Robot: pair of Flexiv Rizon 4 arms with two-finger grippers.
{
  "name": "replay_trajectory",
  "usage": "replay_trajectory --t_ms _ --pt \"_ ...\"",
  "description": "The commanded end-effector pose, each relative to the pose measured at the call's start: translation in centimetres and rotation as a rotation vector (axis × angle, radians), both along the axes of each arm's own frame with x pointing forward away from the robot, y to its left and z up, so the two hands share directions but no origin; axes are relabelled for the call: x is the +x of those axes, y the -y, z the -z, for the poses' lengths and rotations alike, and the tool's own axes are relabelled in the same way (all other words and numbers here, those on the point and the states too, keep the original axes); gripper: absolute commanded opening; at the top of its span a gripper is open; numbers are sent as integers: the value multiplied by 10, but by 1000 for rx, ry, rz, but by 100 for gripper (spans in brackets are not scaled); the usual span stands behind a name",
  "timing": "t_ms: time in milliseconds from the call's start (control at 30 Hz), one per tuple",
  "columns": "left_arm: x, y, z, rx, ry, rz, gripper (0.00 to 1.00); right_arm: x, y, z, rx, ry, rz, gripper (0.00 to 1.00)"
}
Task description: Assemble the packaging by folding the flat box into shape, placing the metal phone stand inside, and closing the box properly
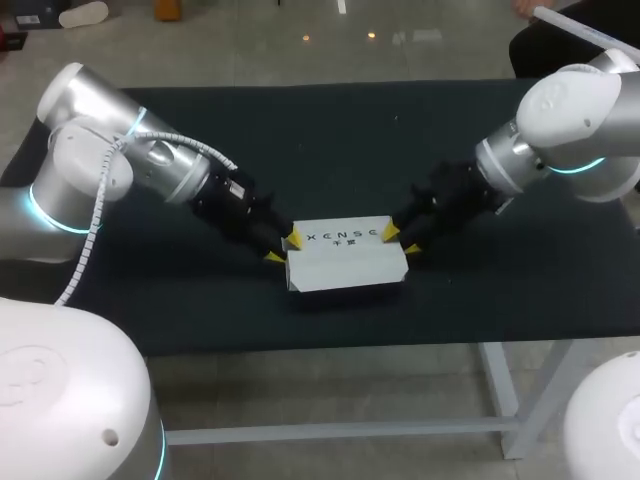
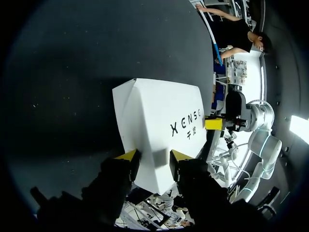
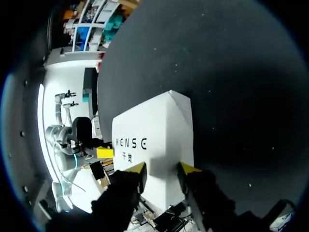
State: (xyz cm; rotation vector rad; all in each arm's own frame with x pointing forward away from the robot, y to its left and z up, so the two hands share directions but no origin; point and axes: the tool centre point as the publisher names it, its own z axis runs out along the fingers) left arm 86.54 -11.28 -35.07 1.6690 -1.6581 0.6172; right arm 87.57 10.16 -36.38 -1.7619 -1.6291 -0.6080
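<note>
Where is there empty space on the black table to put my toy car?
The middle is crowded: the left gripper and right gripper sit at the two ends of the white box. The widest bare patch is the far part of the table, behind them. A narrower strip runs between the box and the near edge.

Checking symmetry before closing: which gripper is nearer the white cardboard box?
Neither clearly. The left gripper is at the white cardboard box's left end, the right gripper at its right end, each right at an edge.

White box, dark lettering on top (perhaps two lines)
</note>
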Motion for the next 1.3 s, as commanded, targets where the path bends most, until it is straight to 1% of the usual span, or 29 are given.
replay_trajectory --t_ms 33,367,433,600,800,1300 --pt "6 18 -1 -2 -21 15 43 4 -17 0 8 -16 -9 44" --pt "7 16 -6 -5 -62 20 43 5 -20 -3 13 -37 -6 44" --pt "7 16 -7 -2 -64 20 44 6 -21 -4 13 -53 2 44" --pt "7 16 -7 -6 -74 23 44 6 -22 -5 15 -57 4 44" --pt "8 14 -9 -9 -83 21 43 6 -23 -6 15 -68 8 44" --pt "9 16 -9 -12 -93 36 43 6 -25 -7 15 -78 8 44"
